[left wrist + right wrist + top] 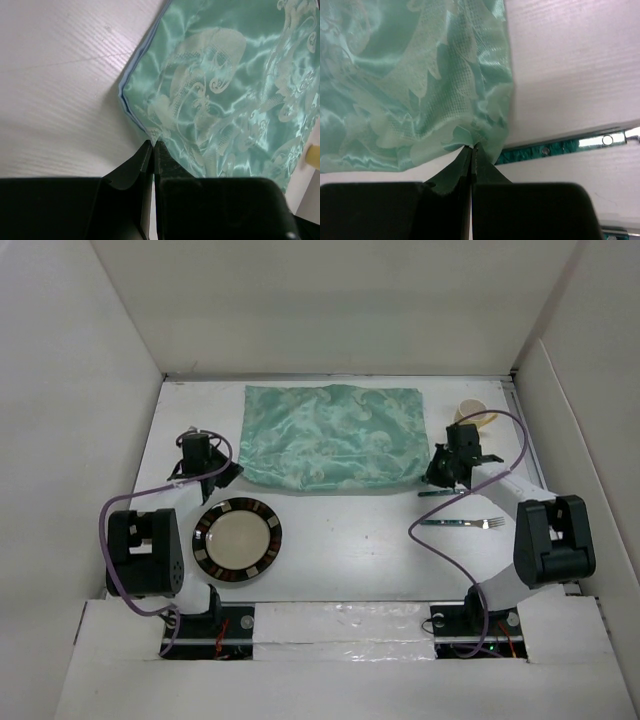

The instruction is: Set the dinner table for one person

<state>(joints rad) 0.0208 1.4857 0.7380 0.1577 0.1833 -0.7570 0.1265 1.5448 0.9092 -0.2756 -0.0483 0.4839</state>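
Two grippers of mine are reaching forward over the matte white dinner table (350, 550), elbows folded back near the bases, each wrist tipping down onto a near corner of the shiny sea-green patterned cloth (333, 435). My left gripper (224, 478) is pressing its fingers together on the near-left hem, which is lifting slightly off the table. My right gripper (440, 478) is clamping the near-right corner, the fabric bunching at my fingertips. The cloth is lying spread across the far middle of the table. A round plate with a dark patterned rim (237, 540) is sitting on the near side of my left gripper, and a green-handled fork (462, 523) is lying beside my right forearm.
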